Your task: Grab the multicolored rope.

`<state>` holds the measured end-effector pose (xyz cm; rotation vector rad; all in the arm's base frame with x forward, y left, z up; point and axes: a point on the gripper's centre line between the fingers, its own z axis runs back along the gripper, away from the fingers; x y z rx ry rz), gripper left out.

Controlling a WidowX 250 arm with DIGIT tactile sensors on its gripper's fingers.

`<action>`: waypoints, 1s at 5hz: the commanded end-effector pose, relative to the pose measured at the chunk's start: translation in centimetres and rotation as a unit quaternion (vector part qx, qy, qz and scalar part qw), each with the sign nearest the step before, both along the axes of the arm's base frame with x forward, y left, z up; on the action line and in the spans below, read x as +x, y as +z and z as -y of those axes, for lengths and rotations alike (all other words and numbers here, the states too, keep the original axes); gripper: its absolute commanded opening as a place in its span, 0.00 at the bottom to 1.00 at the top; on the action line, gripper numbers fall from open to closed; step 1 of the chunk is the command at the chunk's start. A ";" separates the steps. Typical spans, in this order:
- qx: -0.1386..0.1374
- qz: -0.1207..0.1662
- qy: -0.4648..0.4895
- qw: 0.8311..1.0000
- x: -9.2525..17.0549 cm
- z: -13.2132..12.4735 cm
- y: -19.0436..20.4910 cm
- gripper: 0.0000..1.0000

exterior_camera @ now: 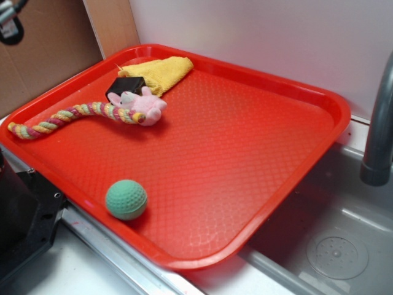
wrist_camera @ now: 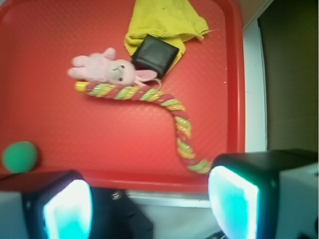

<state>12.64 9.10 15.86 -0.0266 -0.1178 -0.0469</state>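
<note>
Wrist view alone shows the tool (wrist_camera: 149,204) spread, empty, short of the multicolored rope (wrist_camera: 164,104).

On the tray (exterior_camera: 295,92) in front of you, the multicolored rope (exterior_camera: 73,117) runs along the left side, one end near the left rim, the other touching the plush animal (exterior_camera: 146,106). Just behind the plush sits a small dark block (exterior_camera: 124,86), resting against the cloth (exterior_camera: 161,72) at the far edge. The ball (exterior_camera: 126,200) lies well apart, near the front rim.

Exterior: high, oblique, facing the red tray (exterior_camera: 258,153).
Wrist: looks down, nearer.
Shared: the tray's rope (exterior_camera: 73,117) corner.
</note>
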 end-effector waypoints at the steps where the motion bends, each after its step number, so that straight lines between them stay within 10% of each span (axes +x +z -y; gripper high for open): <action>1: 0.025 0.000 0.015 1.000 2.8 -2.4 -6.2 1.00; 4: 0.048 -0.041 0.008 0.998 5.9 -3.4 -13.0 1.00; 5: 0.050 -0.047 -0.005 0.998 6.8 -3.3 -14.0 0.35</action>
